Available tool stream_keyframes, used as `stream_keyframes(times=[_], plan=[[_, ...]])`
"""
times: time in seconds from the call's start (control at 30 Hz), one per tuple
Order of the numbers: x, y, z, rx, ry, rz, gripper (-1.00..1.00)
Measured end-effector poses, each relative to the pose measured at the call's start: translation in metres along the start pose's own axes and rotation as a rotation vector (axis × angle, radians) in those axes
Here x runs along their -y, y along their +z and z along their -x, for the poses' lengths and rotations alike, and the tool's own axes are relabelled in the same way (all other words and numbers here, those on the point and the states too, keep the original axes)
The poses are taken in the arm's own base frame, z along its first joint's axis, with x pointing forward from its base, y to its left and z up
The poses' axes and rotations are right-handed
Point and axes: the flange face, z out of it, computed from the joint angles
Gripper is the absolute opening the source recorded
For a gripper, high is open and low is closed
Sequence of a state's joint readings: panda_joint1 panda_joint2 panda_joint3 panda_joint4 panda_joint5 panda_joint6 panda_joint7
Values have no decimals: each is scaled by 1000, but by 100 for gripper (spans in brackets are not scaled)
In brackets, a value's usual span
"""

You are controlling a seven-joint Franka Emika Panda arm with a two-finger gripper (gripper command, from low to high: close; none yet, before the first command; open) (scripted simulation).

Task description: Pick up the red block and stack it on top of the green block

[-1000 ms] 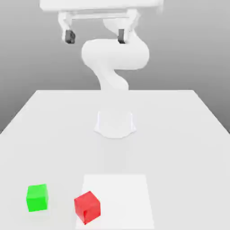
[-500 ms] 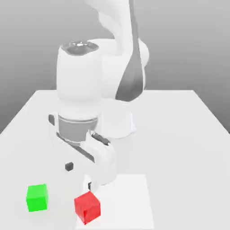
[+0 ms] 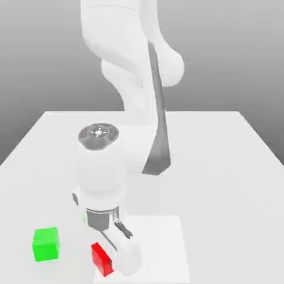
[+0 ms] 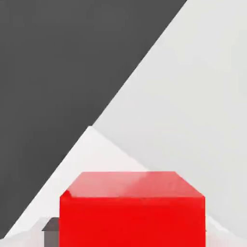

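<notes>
Nearest the exterior view's camera, the red block (image 3: 101, 259) sits at the edge of the pale square (image 3: 161, 249), partly hidden by the low-hanging gripper (image 3: 113, 260). It looks flat on its base, turned askew to the square's sides. Hand view has the block's faces lined up with the hand, so the wrist twist is probably there to get a square bite on two opposite sides; a skewed bite would likely spin the cube. Gripper state: can't tell open from clamped on red, and no lift is visible. The hand is down at block height, presumably for a deep hold that won't tip the cube. Off to the exterior view's left, the green block (image 3: 46, 244) rests on the table (image 3: 222, 194), upright, well apart from red; that gap should leave the hand room to work, and its level top is the stacking seat. Behind, the arm (image 3: 119, 33) reaches forward and down, the last link near vertical, which suits a straight lift. Next: confirm hold, raise clear of green's top, square up, lower gently. Main risk is an off-centre release.
</notes>
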State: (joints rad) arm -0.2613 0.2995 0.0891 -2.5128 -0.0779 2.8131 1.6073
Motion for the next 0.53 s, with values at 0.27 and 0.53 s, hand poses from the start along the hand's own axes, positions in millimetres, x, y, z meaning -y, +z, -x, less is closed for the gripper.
stream_keyframes(times=[0.27, 0.53], plan=[[-20, -67, -129, -4, 276, 2, -100], [-27, -19, -152, -2, 327, 1, 100]])
